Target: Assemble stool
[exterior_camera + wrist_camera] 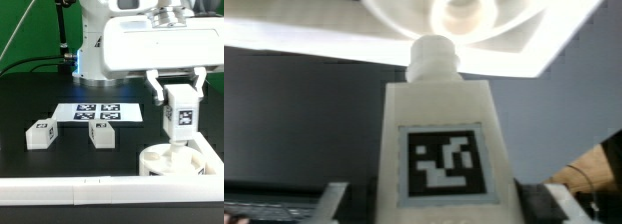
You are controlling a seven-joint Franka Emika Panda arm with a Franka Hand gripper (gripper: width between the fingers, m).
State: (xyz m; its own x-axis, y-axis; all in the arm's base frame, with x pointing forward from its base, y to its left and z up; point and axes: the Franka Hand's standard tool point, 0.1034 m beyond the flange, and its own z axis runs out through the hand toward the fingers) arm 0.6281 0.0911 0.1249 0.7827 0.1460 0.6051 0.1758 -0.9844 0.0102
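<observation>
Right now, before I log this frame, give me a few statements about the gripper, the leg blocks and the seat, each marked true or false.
1. The gripper holds a leg block upright. True.
2. Three leg blocks lie loose. False: there are two loose leg blocks.
3. The held leg block is over the seat disc. True.
4. A leg block rests on the marker board. False: it carries only tags, and both loose blocks lie off it.
5. The seat disc sits at the exterior view's left. False: it sits at the right.
</observation>
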